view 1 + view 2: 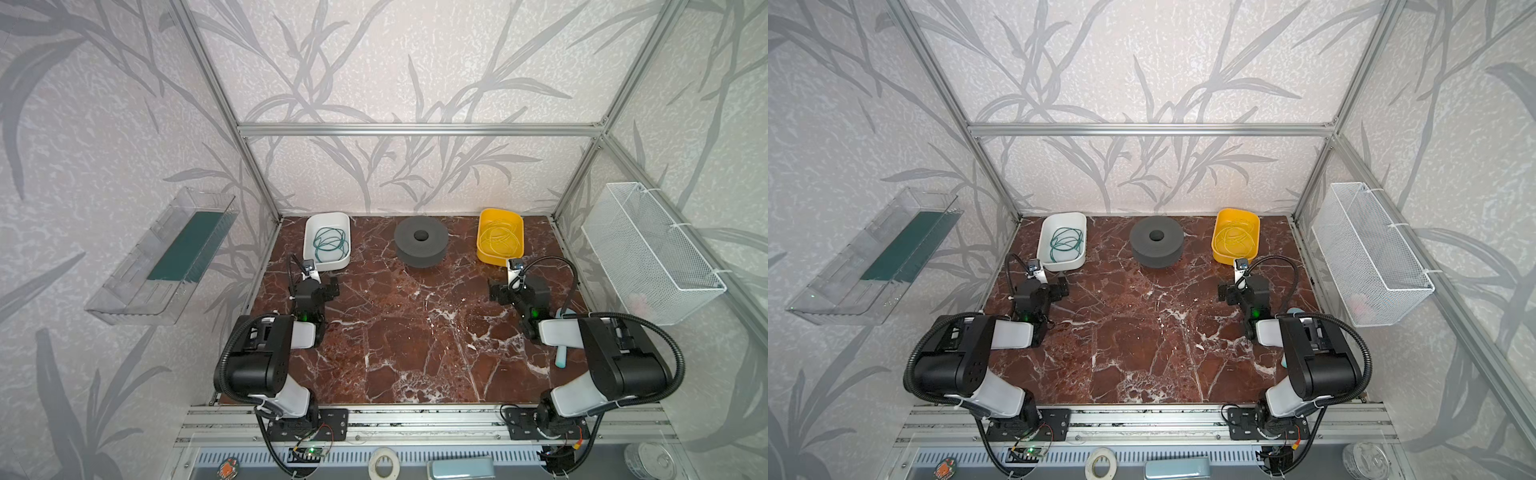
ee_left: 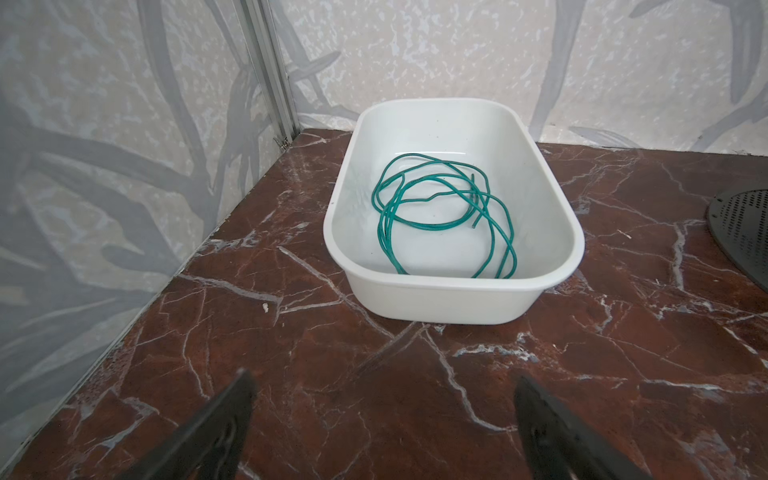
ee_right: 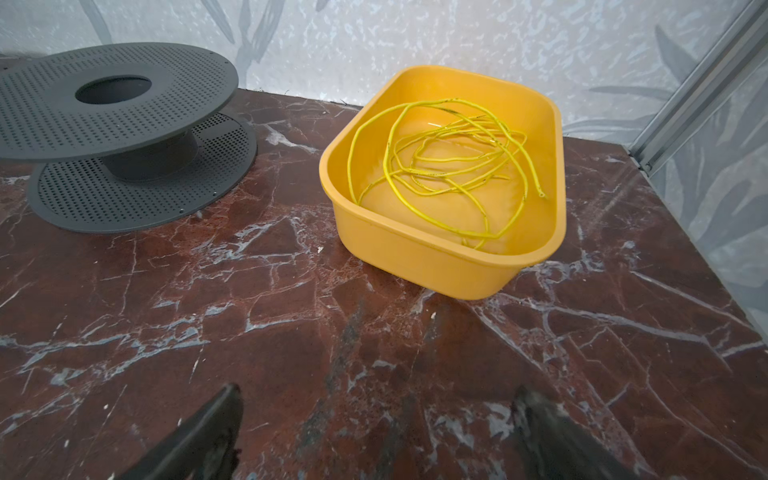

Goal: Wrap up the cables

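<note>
A thin green cable (image 2: 440, 227) lies in loose loops inside a white tub (image 2: 457, 286) at the back left; both top views show it (image 1: 330, 244) (image 1: 1066, 243). A yellow cable (image 3: 436, 193) lies coiled in a yellow tub (image 3: 436, 249) at the back right. Between the tubs stands a dark grey perforated spool (image 1: 432, 239) (image 3: 145, 112). My left gripper (image 1: 332, 286) (image 2: 384, 386) hovers open just in front of the white tub, nothing between its fingers. My right gripper (image 1: 496, 291) (image 3: 378, 395) is open and empty in front of the yellow tub.
A clear plastic tray (image 1: 162, 257) hangs on the left wall and a white wire basket (image 1: 648, 253) on the right wall. A light blue object (image 1: 561, 357) lies under the right arm. Aluminium frame posts stand at the back corners of the marble table.
</note>
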